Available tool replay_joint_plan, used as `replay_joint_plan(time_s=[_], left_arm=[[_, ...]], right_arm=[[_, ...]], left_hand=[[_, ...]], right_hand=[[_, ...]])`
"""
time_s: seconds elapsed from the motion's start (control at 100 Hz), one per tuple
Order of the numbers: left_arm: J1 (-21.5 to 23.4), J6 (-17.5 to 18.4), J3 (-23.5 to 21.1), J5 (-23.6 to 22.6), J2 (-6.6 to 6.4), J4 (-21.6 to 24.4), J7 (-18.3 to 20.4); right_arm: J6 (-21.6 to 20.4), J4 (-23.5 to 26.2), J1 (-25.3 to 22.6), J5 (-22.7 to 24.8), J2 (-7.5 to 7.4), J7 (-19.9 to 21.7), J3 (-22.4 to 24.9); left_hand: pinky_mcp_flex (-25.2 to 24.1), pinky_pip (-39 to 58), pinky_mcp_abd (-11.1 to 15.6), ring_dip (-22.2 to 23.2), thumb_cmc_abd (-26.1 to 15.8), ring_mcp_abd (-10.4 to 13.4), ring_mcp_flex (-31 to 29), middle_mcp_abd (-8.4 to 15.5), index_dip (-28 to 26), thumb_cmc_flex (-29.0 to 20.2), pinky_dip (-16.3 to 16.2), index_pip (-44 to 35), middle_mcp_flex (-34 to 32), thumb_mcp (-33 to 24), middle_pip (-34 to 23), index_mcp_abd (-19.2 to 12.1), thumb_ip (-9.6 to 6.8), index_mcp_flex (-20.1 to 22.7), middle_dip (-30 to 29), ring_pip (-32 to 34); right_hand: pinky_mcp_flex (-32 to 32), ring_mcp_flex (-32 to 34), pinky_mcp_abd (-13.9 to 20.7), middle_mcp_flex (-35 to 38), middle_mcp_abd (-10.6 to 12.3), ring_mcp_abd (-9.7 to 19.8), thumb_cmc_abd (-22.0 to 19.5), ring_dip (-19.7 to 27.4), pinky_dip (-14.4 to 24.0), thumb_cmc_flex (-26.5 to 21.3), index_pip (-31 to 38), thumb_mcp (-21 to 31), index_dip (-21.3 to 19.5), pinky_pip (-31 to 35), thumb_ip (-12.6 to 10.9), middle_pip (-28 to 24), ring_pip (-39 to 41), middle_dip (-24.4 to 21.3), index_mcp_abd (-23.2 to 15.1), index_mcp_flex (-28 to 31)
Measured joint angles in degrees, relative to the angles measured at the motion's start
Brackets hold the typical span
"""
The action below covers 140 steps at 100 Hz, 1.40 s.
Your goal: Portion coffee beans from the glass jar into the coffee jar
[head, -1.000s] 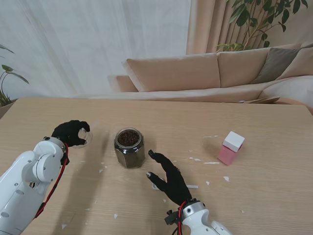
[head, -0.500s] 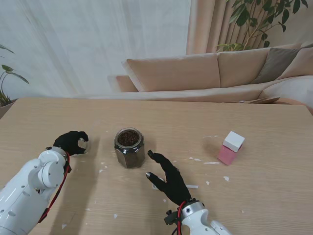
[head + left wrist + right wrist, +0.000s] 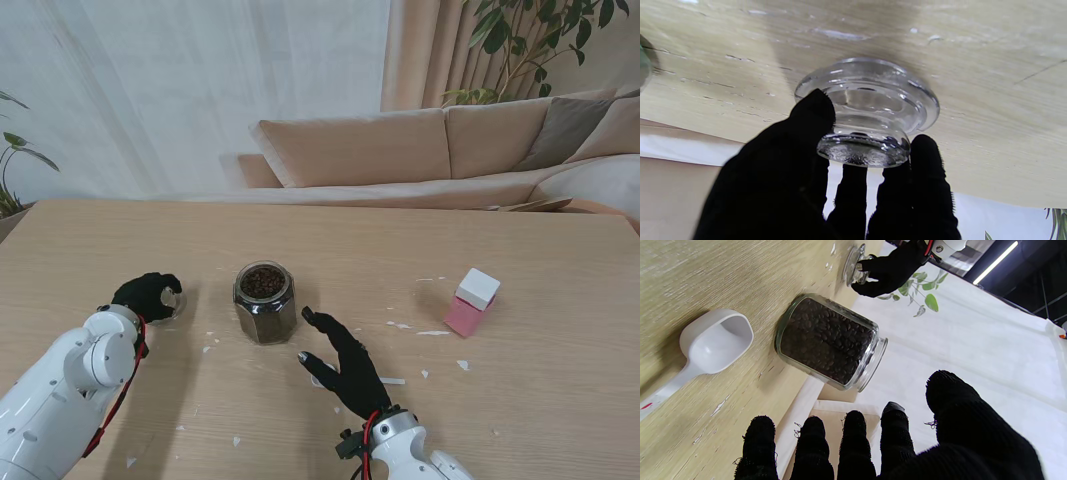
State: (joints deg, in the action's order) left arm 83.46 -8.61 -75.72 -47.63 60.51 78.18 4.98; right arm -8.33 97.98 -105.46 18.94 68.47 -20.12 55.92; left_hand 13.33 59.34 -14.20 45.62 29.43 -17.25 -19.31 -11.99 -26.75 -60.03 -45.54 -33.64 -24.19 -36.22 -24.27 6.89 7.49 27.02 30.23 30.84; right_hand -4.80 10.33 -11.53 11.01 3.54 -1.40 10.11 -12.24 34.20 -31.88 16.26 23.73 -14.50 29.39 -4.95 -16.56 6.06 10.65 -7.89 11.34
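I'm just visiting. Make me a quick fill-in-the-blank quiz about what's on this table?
1. The glass jar is full of coffee ____.
2. The left hand holds a clear glass ____.
3. The scoop lying near the jar is coloured ____.
4. The right hand holds ____.

Missing words: beans; lid; white; nothing

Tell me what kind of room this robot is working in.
Most likely a living room at home, or a set made up as one: a beige sofa stands behind the wooden table, sheer curtains cover the window, and a leafy houseplant grows in the corner.
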Motion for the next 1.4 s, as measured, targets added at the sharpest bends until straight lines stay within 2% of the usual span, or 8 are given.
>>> replay_joint_plan(time_s=[0.34, 0.46, 0.63, 0.74, 0.85, 0.96, 1.17, 1.4], left_arm=[[0.11, -1.02, 0.03, 0.31, 0.0, 0.64, 0.82], [0.28, -1.74, 0.0, 0.49, -0.01, 1.33, 1.45], [0.29, -2.56, -0.07, 0.7, -0.04, 2.07, 2.41], [0.37, -2.84, -0.17, 0.78, -0.05, 2.43, 2.56], [1.23, -2.42, -1.45, 1.45, 0.15, 3.46, 2.41], [4.09, 0.65, -4.94, 5.06, 0.5, 7.13, 2.7], [11.86, 9.69, -11.05, 15.08, 1.16, 16.23, 2.19], [21.0, 18.43, -14.18, 23.32, 1.87, 23.19, -0.64]], right_arm=[[0.08, 0.05, -0.04, -0.01, 0.0, 0.01, 0.05], [0.11, 0.08, -0.07, 0.01, 0.0, 0.0, 0.07], [0.19, 0.12, -0.1, 0.05, 0.0, -0.01, 0.09], [0.23, 0.13, -0.12, 0.07, -0.01, -0.01, 0.11], [0.3, 0.16, -0.16, 0.13, -0.01, -0.01, 0.15], [0.4, 0.22, -0.17, 0.3, -0.01, -0.06, 0.18], [1.18, 0.98, 0.06, 0.79, -0.01, -0.14, 0.27], [2.18, 1.85, 0.9, 1.68, -0.07, 0.22, 0.54]], left_hand=[[-6.26, -8.14, 0.06, -7.61, -4.77, 4.11, 6.14, 1.91, 3.62, 0.0, 1.53, 4.34, 4.51, -0.19, 0.0, 1.33, -2.11, -3.33, -2.89, -5.32], [-8.57, -10.34, -0.86, -8.34, -6.04, 4.82, 8.08, 4.22, 4.39, 0.1, 1.55, 5.78, 7.67, 2.45, 0.15, 1.5, -3.8, -6.18, -3.69, -7.9], [-12.49, -18.98, -2.22, -11.07, -6.05, 5.99, 12.37, 5.7, 6.96, 3.88, 3.52, 11.01, 11.13, 6.09, 6.62, 1.12, -3.82, -10.47, -7.31, -13.96], [-15.66, -30.85, -2.3, -14.64, -6.05, 7.19, 15.01, 7.02, 8.36, 7.4, 6.6, 13.98, 13.32, 7.76, 13.68, -0.05, -3.82, -12.72, -9.99, -21.0], [-17.28, -42.64, -2.29, -16.11, -8.23, 8.31, 15.77, 7.35, 8.68, 10.06, 7.9, 14.93, 13.32, 11.3, 15.79, -0.58, -3.82, -12.73, -9.99, -25.4], [-18.32, -46.85, -1.3, -17.25, -13.87, 8.6, 15.78, 7.38, 8.73, 10.72, 5.09, 16.12, 13.32, 18.77, 15.82, -0.89, -3.82, -12.73, -9.99, -26.18], [-18.53, -49.13, -0.08, -17.7, -19.68, 8.9, 15.79, 6.92, 9.64, 10.53, 5.78, 16.85, 13.32, 29.69, 15.82, -1.25, -4.43, -12.51, -9.94, -26.23], [-18.53, -50.51, -0.06, -17.77, -20.27, 8.76, 16.41, 5.53, 11.46, 9.82, 8.05, 18.28, 13.31, 31.41, 14.3, -1.19, -4.43, -10.21, -10.24, -26.31]], right_hand=[[0.01, 0.0, 0.0, 0.0, 0.0, 0.0, 0.0, 0.0, 0.11, 0.0, 0.45, 0.0, 0.0, 0.19, 0.0, 0.0, 0.04, 0.0, 0.0, 0.01], [0.01, 0.0, -0.02, 0.0, 0.0, 0.0, 0.0, 0.0, 0.6, 0.0, 0.47, 0.0, 0.0, 1.35, 0.0, 0.0, 0.15, 0.0, 0.0, 0.01], [0.01, 0.0, -0.02, 0.0, 0.0, 0.0, 0.0, 0.0, 0.77, 0.0, 0.47, 0.0, 0.0, 1.35, 0.0, 0.0, 0.16, 0.0, 0.0, 0.01], [0.01, 0.0, -0.04, 0.0, 0.0, 0.0, 0.05, 0.0, 0.79, 0.0, 0.47, 0.0, 0.0, 1.35, 0.0, 0.0, 0.17, 0.0, 0.0, 0.01], [0.01, 0.0, -0.04, 0.0, 0.0, 0.0, 0.06, 0.0, 0.8, 0.0, 0.47, 0.0, 0.0, 1.35, 0.0, 0.0, 0.17, 0.0, 0.0, 0.02], [0.01, 0.0, -0.04, 0.0, 0.0, 0.0, 0.07, -0.04, 0.86, 0.0, 0.47, 0.0, 0.0, 1.35, 0.0, -0.51, 0.18, 0.02, 0.0, 0.02], [0.05, 0.0, -0.07, 0.0, 0.0, 0.0, 0.3, -0.05, 0.88, 0.0, 0.55, 0.0, 0.0, 1.36, 0.0, -1.32, 0.28, 0.4, 0.01, 0.25], [0.57, 0.0, -0.1, 0.0, 0.0, 0.0, 0.52, -0.4, 1.42, 0.0, 0.85, 0.01, 0.0, 1.39, 0.0, -2.0, 0.81, 0.77, 0.03, 0.26]])
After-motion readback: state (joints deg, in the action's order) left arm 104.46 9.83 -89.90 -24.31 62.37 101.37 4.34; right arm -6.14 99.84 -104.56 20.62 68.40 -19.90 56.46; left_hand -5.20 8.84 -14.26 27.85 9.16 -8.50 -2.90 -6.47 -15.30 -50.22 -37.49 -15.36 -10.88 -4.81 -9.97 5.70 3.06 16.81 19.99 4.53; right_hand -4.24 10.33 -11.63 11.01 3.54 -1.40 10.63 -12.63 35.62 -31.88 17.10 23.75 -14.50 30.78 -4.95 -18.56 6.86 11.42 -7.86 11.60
